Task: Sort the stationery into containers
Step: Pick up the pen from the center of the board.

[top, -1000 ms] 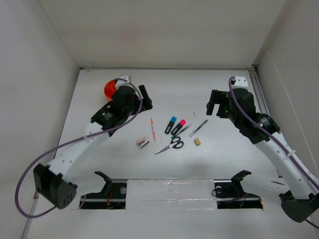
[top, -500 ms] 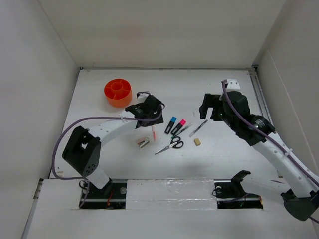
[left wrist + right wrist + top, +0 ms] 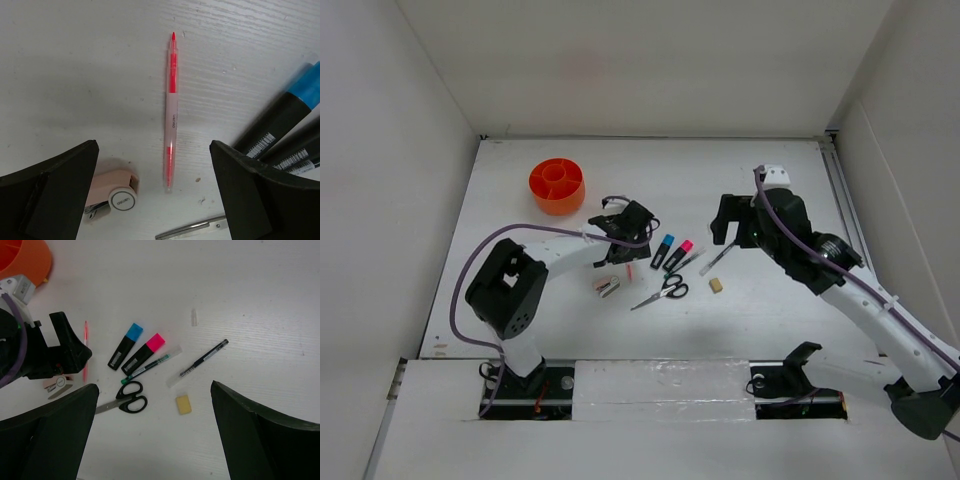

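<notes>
Nearest the arm bases, on the white table, we see three items in a loose row: the small beige stapler on the left, the black-handled scissors in the middle with their blades pointing left, and the tan eraser on the right. Just beyond the stapler lies the red pen. The left gripper hangs over it with its jaws wide apart, one finger on each side of the pen and neither touching it. To the right of the pen lie the blue-capped highlighter and the pink-capped highlighter, side by side and tilted the same way. A slim green pen lies against the pink one, and the black-white pen lies a little further right. The right gripper hovers above that end of the spread, its jaws also spread wide and holding nothing. Farthest back, on the left and well apart from everything else, stands the round orange tub. Its dividers ring a central round cell, and what we can make out of its compartments is plain orange. All the stationery we see lies on the table outside it.
</notes>
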Tool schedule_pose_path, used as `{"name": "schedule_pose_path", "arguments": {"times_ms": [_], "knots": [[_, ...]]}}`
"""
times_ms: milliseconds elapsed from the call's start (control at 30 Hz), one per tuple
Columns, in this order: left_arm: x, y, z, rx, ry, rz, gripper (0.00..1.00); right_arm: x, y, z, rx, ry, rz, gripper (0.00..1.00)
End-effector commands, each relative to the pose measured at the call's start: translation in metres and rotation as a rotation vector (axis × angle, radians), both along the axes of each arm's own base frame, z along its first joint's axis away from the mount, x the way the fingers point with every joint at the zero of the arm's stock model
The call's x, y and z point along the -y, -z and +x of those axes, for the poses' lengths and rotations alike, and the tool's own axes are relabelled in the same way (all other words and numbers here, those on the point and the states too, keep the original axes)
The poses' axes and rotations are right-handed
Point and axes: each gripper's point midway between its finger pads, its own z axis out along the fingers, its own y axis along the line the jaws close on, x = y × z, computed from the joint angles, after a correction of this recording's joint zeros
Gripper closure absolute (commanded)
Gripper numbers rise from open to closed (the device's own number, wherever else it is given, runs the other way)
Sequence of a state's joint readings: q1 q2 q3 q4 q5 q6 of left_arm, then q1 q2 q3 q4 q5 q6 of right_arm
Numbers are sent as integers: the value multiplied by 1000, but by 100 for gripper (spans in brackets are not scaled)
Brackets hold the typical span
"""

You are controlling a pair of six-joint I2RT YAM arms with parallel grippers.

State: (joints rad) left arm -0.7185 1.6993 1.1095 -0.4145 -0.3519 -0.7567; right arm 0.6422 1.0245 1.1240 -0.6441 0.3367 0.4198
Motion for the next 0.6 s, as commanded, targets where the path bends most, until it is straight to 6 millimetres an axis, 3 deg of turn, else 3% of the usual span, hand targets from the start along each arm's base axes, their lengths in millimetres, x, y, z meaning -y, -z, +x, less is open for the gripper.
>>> {"name": "schedule_pose_path", "arguments": {"times_ms": [0, 267, 567], "knots": [[-1, 10, 0, -10, -2, 13, 10, -10, -17, 0, 53, -15, 62, 0], [4, 32, -7, -69, 26, 11, 12, -7, -18, -6, 63, -12, 74, 0], [-1, 44, -12, -101, 24, 42, 17, -5, -17, -7, 66, -4, 71, 0]]}}
